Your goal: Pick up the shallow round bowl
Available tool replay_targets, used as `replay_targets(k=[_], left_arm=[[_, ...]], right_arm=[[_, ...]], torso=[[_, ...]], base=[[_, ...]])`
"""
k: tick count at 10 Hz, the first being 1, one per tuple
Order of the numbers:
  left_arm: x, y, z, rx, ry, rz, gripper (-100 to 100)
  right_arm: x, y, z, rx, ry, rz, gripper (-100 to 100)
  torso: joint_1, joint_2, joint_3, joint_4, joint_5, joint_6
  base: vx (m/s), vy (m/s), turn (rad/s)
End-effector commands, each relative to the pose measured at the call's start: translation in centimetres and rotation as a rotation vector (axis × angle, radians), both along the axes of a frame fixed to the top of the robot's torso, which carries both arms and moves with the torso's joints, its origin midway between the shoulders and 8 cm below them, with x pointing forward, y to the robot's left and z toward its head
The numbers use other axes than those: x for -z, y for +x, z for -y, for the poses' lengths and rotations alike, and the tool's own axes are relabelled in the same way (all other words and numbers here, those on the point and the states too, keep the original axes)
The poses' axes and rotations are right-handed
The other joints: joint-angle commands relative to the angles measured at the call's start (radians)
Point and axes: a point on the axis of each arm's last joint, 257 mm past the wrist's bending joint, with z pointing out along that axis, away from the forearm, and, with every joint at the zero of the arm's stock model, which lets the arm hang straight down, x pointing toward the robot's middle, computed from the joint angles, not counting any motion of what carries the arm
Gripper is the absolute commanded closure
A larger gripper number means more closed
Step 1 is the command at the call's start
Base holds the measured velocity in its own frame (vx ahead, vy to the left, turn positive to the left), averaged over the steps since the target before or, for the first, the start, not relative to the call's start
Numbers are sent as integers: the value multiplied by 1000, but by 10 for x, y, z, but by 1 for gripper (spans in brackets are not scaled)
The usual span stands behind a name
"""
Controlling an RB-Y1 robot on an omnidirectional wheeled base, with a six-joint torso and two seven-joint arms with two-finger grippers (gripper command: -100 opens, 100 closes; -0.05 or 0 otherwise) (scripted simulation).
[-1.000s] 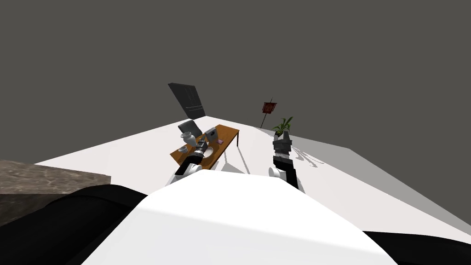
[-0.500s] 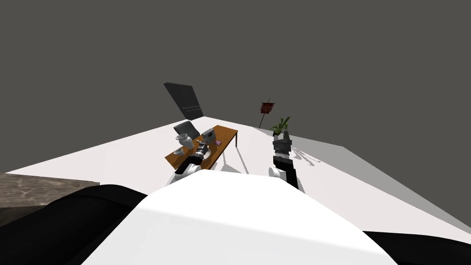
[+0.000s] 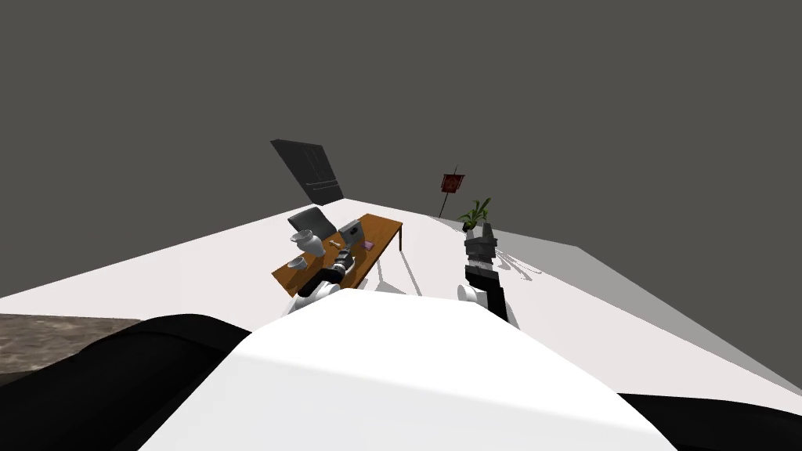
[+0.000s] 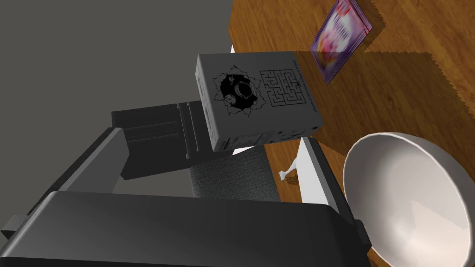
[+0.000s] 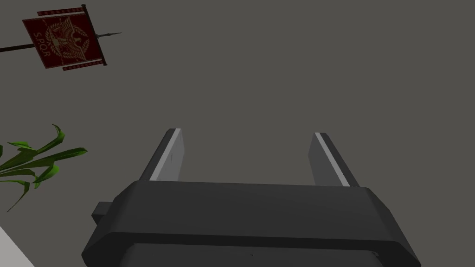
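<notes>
Wooden table, white bowl cut off beside wide-open left tool, right tool spread wide

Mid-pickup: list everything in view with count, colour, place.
shallow round white bowl: one, white, on the table, beside the left gripper, outside its fingers.
brown wooden table: one, brown, ahead to my left.
grey rectangular box with a maze print: one, grey, on the table beyond the bowl.
flat purple-pink packet: one, purple-pink, on the table by the box.
white vase: one, white, table's left side.
small pale bowl: one, pale, by the vase.
dark grey chair: one, behind the table.
red banner on a pole: one, standing on the floor far off.
green plant: one, by the banner.
left gripper: open, over the table.
right gripper: open, raised.
</notes>
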Motion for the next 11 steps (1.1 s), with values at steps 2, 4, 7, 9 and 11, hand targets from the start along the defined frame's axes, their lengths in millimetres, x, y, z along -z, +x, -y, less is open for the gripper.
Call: replay_targets(k=[2, 4, 7, 9, 11], left_arm=[[28, -11, -8, -21, -30, -81, -100], [57, -28, -23, -56, -65, -167, -100], [87, -50, -39, -100, -105, -261, -100], [101, -62, -48, -125, -125, -302, -100], [126, -88, -65, -180, -167, -380, -100]], right_arm=[[0, 0, 0, 0, 0, 0, 0], [0, 0, 0, 0, 0, 0, 0], [0, 0, 0, 0, 0, 0, 0], [0, 0, 0, 0, 0, 0, 0], [0, 0, 0, 0, 0, 0, 0]], torso=[[0, -1, -1, 0, 0, 0], [0, 0, 0, 0, 0, 0], [0, 0, 0, 0, 0, 0], [0, -1, -1, 0, 0, 0], [1, 1, 0, 0, 0, 0]], base=[[55, -30, -51], [46, -25, -63], [44, -23, -48], [58, -25, -38], [41, -15, -54]])
